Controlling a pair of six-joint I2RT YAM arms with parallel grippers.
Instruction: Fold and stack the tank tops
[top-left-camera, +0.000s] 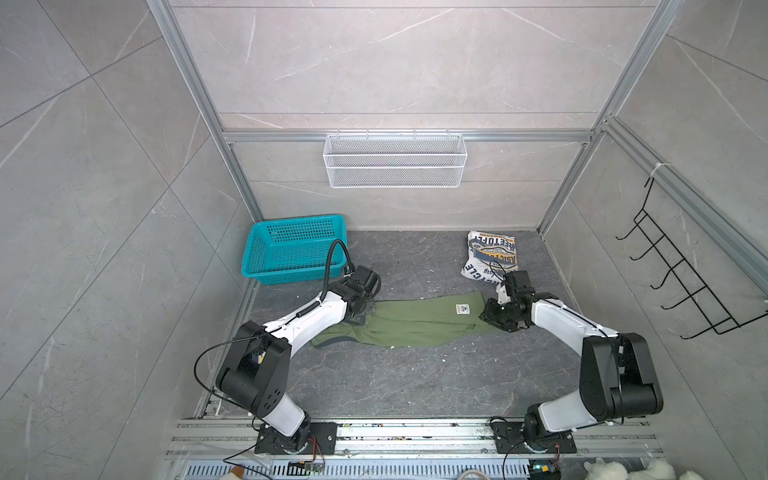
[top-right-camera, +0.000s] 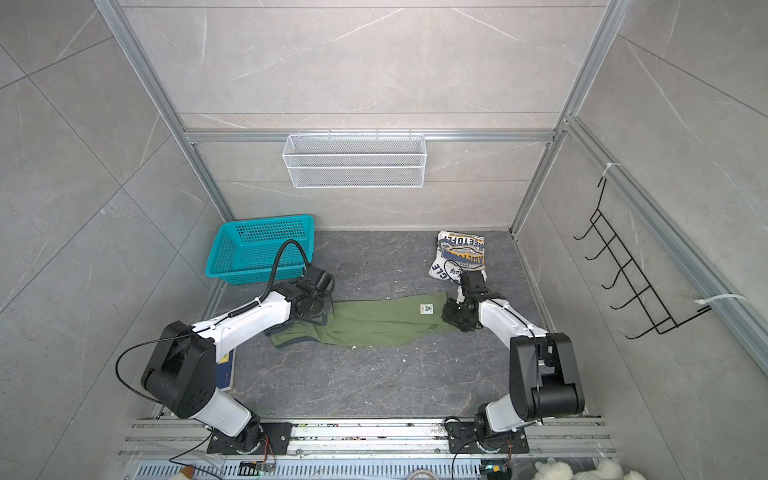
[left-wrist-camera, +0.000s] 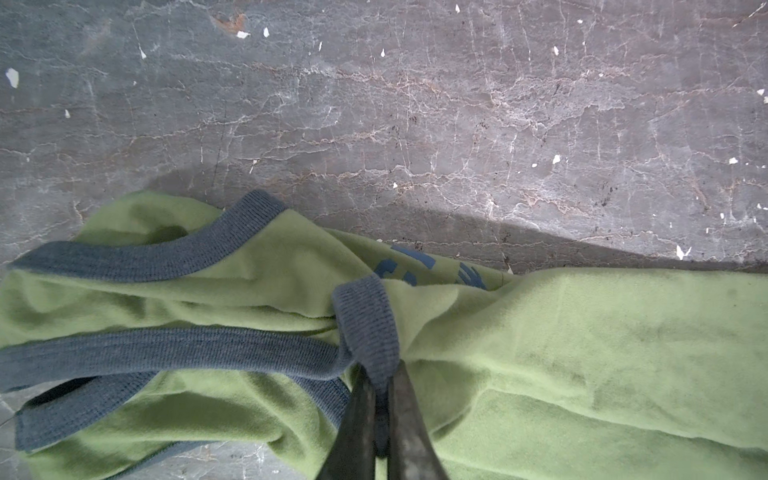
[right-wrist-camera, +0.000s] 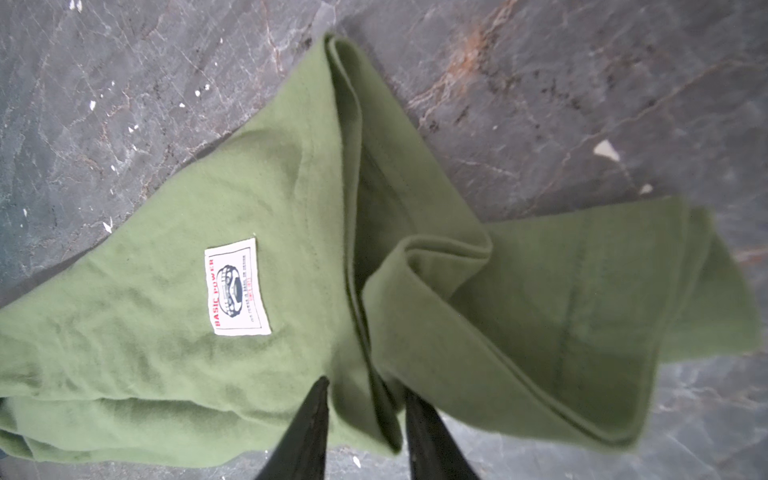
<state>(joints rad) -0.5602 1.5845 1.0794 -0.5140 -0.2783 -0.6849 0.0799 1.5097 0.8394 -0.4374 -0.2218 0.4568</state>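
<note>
The olive green tank top (top-left-camera: 415, 324) (top-right-camera: 374, 324) lies stretched across the middle of the floor in both top views. My left gripper (top-left-camera: 366, 309) (left-wrist-camera: 380, 374) is shut on its grey trim strap (left-wrist-camera: 368, 324) at the left end. At the right end, my right gripper (top-left-camera: 487, 312) (right-wrist-camera: 365, 384) stands open, and a hanging fold of the hem (right-wrist-camera: 386, 415) sits between its fingers (right-wrist-camera: 428, 436). A small white label (right-wrist-camera: 237, 286) shows on the green cloth. The white tank top (top-left-camera: 490, 255) (top-right-camera: 459, 253) lies folded at the back right, behind the right arm.
A teal basket (top-left-camera: 299, 220) stands at the back left, close behind the left wrist. A white wire basket (top-left-camera: 395, 160) hangs on the back wall and a black hook rack (top-left-camera: 681, 282) on the right wall. A dark blue book (top-right-camera: 226, 370) lies under the left arm.
</note>
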